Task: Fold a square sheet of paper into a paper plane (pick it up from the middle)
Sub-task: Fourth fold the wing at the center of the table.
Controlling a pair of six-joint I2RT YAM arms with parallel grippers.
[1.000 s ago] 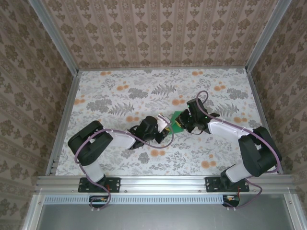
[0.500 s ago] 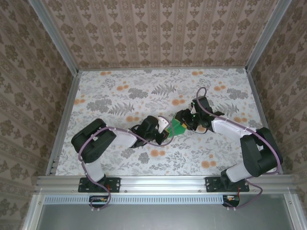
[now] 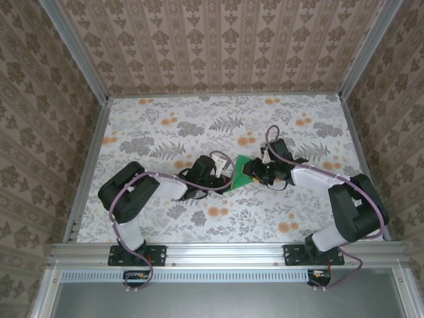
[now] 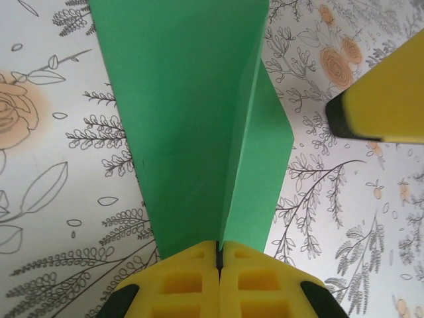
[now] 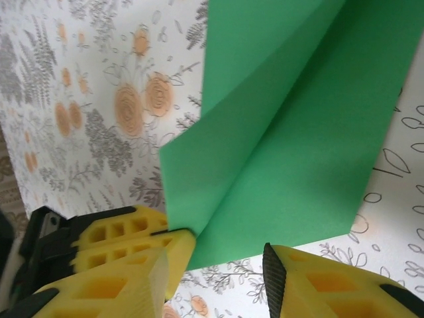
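The green sheet of paper is hanging over the middle of the table, a shade right of the table's centre, and it is no flat square: it is doubled along one long crease, with two flaps spreading away from it. From my left wrist the sheet of paper is rising straight out of my fingers, the crease running up from the seam between them and the flowered table showing on both sides. My left gripper is clamping right down on that fold, pads pressed together with just the paper between. From above, my left gripper is sitting at the table's centre, on the paper's near left corner.

My right gripper is coming in from the table's right half, jaws parted about halfway. On its wrist view, the sheet of paper is spreading across the top, and my right gripper is gripping nothing, the sheet's lower edge lying over the gap. One fingertip is at that edge; whether it is touching, I cannot tell.
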